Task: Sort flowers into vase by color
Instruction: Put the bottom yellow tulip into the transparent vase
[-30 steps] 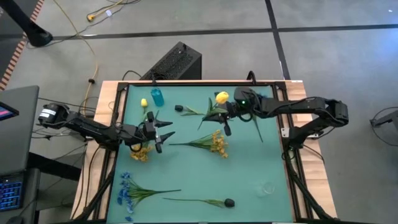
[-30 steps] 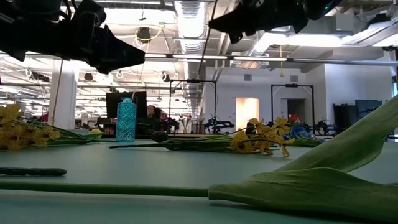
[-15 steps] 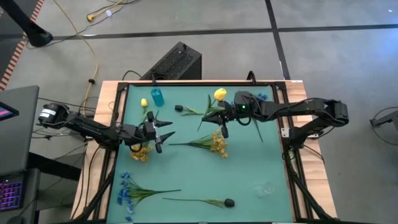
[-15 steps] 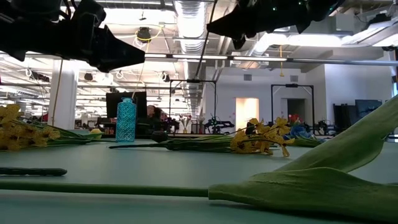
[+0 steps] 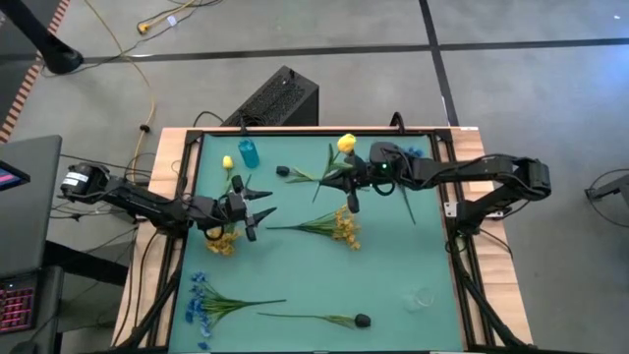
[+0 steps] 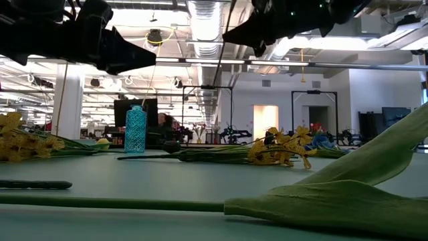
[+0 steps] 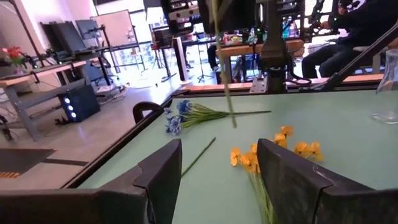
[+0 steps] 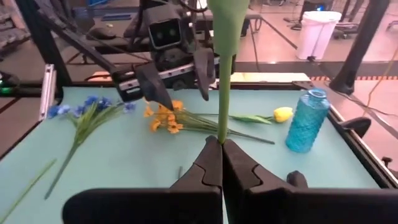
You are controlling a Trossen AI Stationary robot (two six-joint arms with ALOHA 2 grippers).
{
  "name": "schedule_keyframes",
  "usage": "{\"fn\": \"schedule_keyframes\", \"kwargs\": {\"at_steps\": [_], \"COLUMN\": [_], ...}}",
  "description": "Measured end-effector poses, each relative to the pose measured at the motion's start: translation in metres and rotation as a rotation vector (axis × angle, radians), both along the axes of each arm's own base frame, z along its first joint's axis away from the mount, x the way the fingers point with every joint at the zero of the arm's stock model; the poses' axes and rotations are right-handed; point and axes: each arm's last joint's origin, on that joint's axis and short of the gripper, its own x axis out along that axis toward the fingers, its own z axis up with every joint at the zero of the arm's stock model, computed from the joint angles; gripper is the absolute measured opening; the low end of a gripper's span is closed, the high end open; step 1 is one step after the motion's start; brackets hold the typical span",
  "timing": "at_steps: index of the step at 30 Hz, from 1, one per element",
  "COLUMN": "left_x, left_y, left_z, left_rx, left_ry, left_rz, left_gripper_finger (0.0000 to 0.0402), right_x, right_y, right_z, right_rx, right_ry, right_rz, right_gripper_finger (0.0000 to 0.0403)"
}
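**Yellow bud clamped, held over the worktop**

My right jaws (image 8: 221, 163) are pressed together on a green stem (image 8: 224, 93) that rises straight from between them; its yellow bud (image 5: 346, 145) sits beside my wrist, above the far middle of the worktop (image 5: 393, 265). Beyond lies a yellow cluster (image 8: 165, 118), a blue sprig (image 8: 87, 112) and the blue vase (image 8: 306, 121). My left jaws (image 5: 257, 211) hover apart, empty, over the left side. I can read no writing.

vase (image 5: 248, 152) far-left on table (image 5: 393, 265), flowers (image 5: 339, 226) central
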Motion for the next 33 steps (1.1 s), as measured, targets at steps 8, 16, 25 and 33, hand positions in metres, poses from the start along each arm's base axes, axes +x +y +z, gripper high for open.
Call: {"fn": "schedule_keyframes", "kwargs": {"at_steps": [8, 16, 25, 33], "left_x": [0.002, 0.007, 0.015, 0.015], "left_y": [0.019, 0.057, 0.065, 0.067], "left_z": [0.003, 0.024, 0.032, 0.032], "left_rx": [-0.063, -0.109, -0.144, -0.166], "left_ry": [-0.051, -0.138, -0.07, -0.082], "left_rz": [-0.126, -0.11, -0.09, -0.036], "left_gripper_finger": [0.0199, 0.0199, 0.0199, 0.0199], "right_x": [-0.009, -0.019, -0.03, -0.032], "right_y": [-0.031, -0.056, -0.078, -0.08], "right_z": [-0.002, -0.002, -0.001, 0.0], "right_rx": [-0.045, -0.075, -0.111, -0.098], "right_ry": [0.013, 0.001, -0.016, -0.025], "right_rz": [-0.014, 0.033, 0.051, 0.093], "right_gripper_finger": [0.002, 0.002, 0.002, 0.002]}}
